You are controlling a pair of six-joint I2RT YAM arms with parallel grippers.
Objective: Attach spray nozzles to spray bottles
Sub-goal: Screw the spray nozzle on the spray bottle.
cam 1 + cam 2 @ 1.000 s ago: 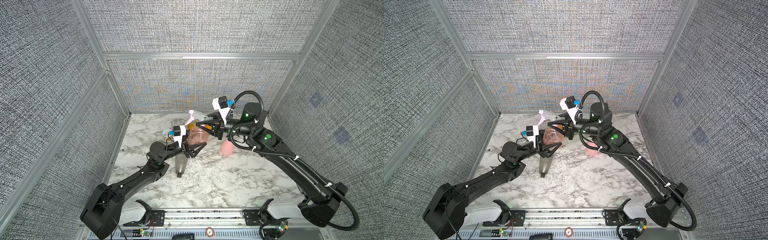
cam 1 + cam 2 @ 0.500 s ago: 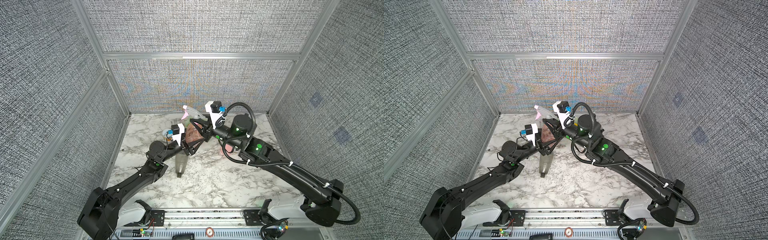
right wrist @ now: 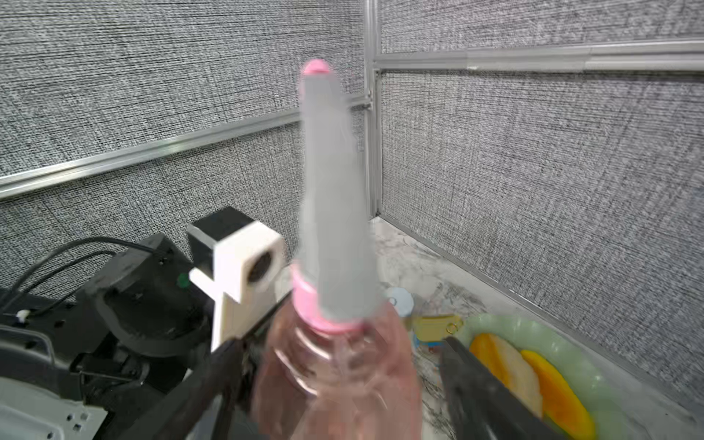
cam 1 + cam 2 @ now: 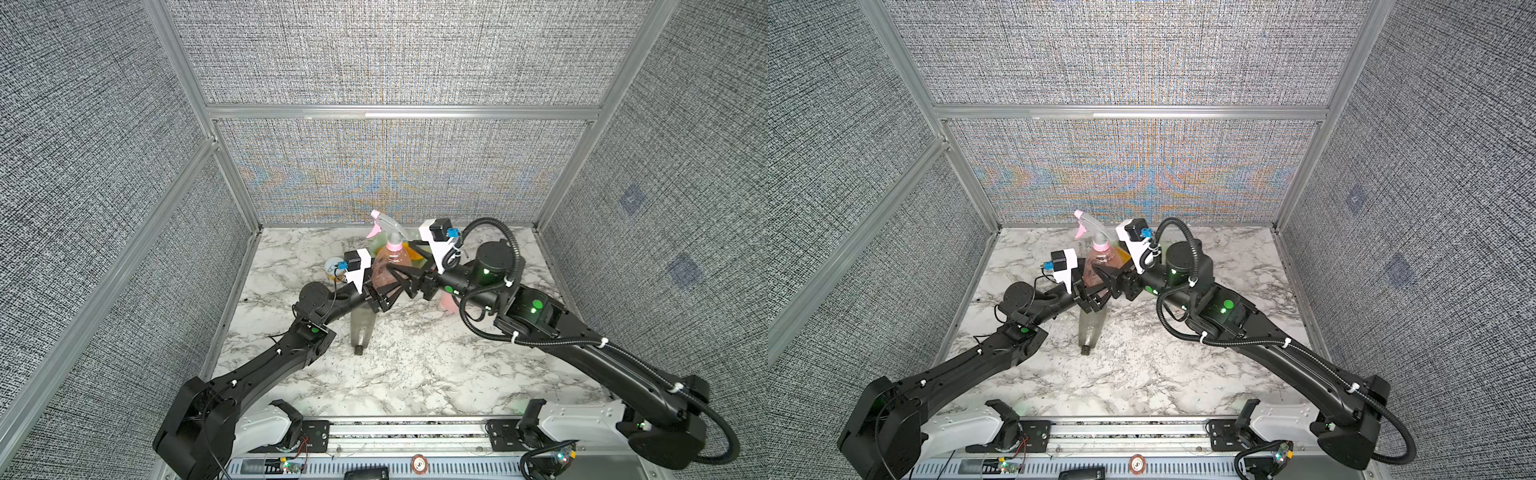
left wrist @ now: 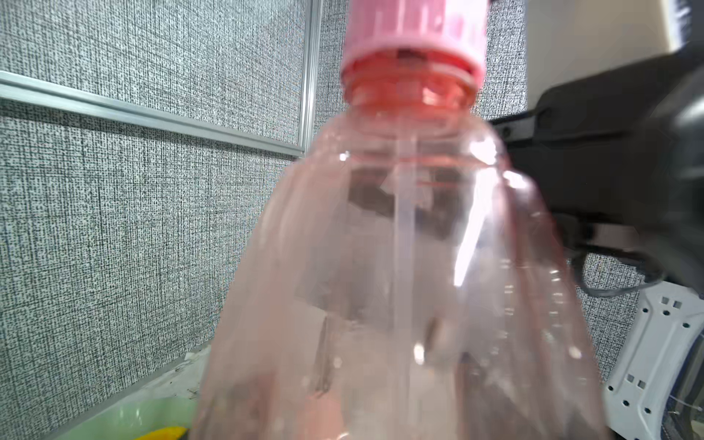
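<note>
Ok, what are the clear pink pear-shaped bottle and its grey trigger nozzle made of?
Likely glossy translucent plastic for the clear pink pear-shaped bottle: the dip tube shows through, highlights glint. Seemingly matte opaque plastic for the grey trigger nozzle, though blurred; its pink collar looks faintly ribbed.

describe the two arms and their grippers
The left arm and right arm are matte black with rounded joints, green lights and white bases. The left gripper and right gripper are black with angular fingers, each beside a white camera mount with a blue plug. A ribbed black hose runs along the right arm.
</note>
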